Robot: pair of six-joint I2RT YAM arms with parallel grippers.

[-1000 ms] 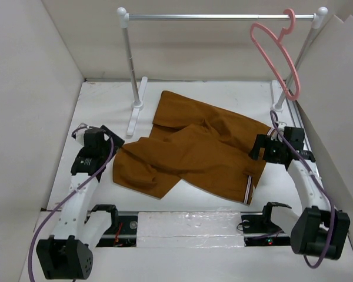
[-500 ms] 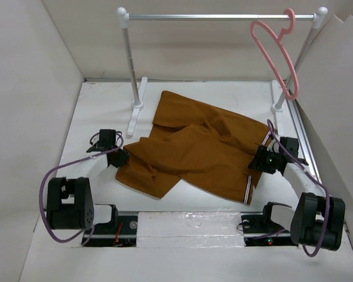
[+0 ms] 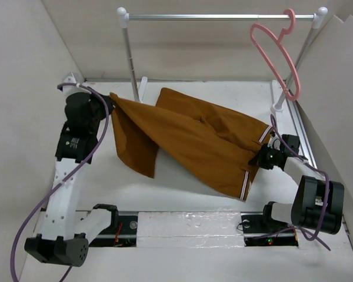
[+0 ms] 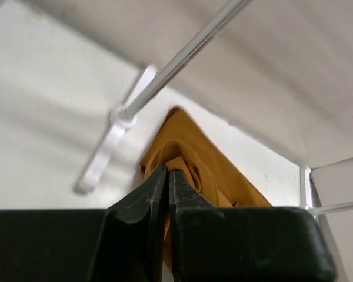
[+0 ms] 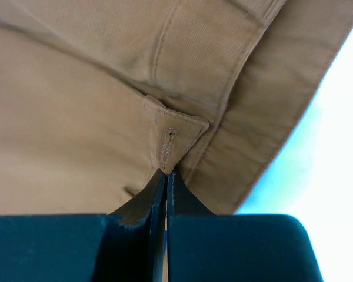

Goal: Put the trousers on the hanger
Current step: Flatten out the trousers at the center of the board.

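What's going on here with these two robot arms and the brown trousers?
Both arms have hold of the trousers. The left gripper is shut on one end, holding it up off the table near the clothes rail. The right gripper pinches the waistband, low on the right. The pink hanger hangs bare on the rail.

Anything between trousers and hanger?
Nothing visible does. Open space separates the rust-brown cloth trousers from the thin pink plastic hanger hung on the silver clothes rail; the rail's right post stands just beside the hanger.
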